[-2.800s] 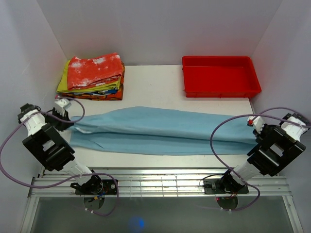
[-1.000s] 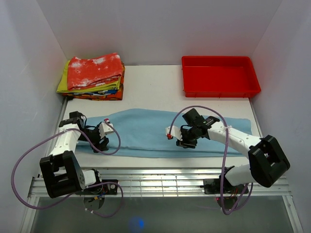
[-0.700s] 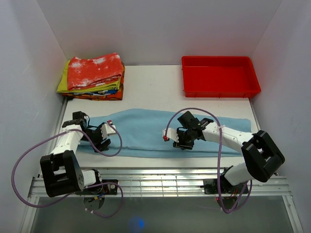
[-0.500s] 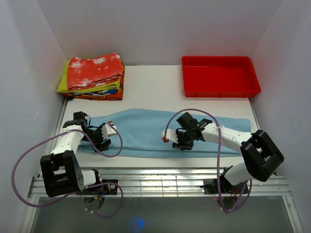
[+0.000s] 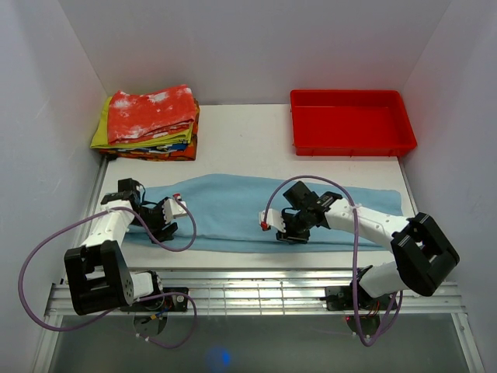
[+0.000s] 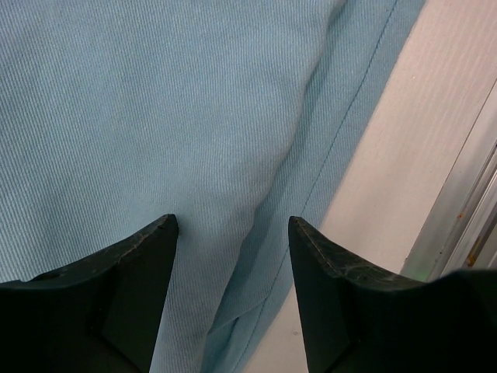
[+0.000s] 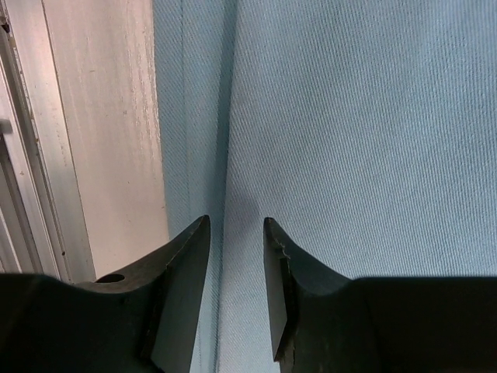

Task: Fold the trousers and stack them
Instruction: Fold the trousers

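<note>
The light blue trousers lie flat lengthwise across the table, legs together. My left gripper hovers low over their left end, near the front edge. In the left wrist view it is open wide, with flat cloth and a stitched hem between the fingertips. My right gripper is low over the middle of the trousers, by their near edge. In the right wrist view it is open by a narrow gap, straddling a fold line in the fabric. Neither holds any cloth.
A stack of folded clothes, red-and-white mottled on top, sits at the back left. A red tray stands at the back right. A metal rail runs along the near table edge. White walls close in on both sides.
Both arms have left the trousers' ends and come inward over the cloth. Over the last second the right gripper slid slightly left and nearer. The left one barely moved.
</note>
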`<state>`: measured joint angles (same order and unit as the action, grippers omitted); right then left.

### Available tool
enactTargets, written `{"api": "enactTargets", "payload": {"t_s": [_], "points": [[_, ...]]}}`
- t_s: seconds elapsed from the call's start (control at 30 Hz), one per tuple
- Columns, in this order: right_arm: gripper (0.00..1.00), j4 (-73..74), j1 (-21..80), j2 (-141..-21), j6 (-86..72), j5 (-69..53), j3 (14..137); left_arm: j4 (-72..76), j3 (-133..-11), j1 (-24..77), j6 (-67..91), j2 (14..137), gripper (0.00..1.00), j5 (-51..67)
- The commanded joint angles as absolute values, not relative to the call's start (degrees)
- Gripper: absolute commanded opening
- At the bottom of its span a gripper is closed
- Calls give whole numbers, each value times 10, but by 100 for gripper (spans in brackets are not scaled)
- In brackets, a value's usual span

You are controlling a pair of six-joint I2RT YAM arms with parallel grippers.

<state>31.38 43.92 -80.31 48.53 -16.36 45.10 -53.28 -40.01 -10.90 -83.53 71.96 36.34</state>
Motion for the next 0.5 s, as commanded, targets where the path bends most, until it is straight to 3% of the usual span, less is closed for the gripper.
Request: {"api": "enactTargets", "payload": {"t_s": [0.0,0.3,0.47], "points": [[40,323,443,-797,494,-171,438,-528,-410,-104,-837,722,69,371],[38,297,446,-812,497,-145,420,-512,-410,-100,-833,734,64,365],[13,288,446,-816,495,-132,419,-506,-412,-91,-831,741,61,361]]}}
